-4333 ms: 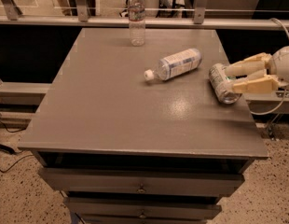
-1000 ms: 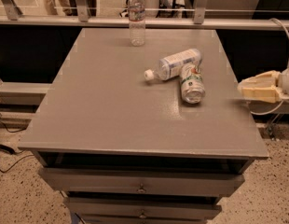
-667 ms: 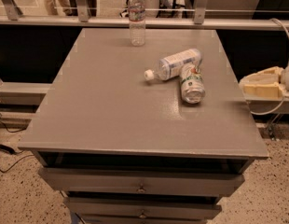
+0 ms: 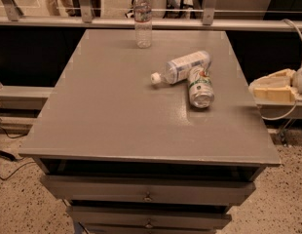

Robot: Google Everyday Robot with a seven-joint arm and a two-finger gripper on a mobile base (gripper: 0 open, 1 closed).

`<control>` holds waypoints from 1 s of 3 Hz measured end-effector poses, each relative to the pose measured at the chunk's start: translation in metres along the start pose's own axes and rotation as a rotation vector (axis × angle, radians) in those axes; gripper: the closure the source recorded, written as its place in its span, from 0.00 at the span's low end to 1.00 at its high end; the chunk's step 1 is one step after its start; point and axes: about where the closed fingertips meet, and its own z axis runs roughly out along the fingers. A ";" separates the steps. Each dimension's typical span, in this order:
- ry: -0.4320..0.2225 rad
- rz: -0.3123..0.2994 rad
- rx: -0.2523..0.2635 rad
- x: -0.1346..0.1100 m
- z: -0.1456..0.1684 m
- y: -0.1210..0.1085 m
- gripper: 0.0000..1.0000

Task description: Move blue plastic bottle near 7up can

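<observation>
The bottle (image 4: 186, 66) lay on its side right of the table's (image 4: 112, 126) middle, its white cap pointing to the left and a little toward the camera. The can (image 4: 200, 86) also lay on its side, its silver top facing the camera, touching the bottle's underside near the far end from the cap. The gripper (image 4: 255, 87) hung off the table's right edge, well apart from both and holding nothing (whether it was spread or closed I could not tell). A slimmer clear bottle (image 4: 142, 18) stood upright at the table's back edge. Drawers (image 4: 147, 196) showed below the tabletop.
</observation>
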 end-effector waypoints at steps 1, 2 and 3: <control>-0.001 -0.001 -0.005 -0.001 0.003 0.000 0.20; -0.002 -0.001 -0.010 -0.001 0.006 0.001 0.00; -0.003 -0.001 -0.010 -0.001 0.006 0.001 0.00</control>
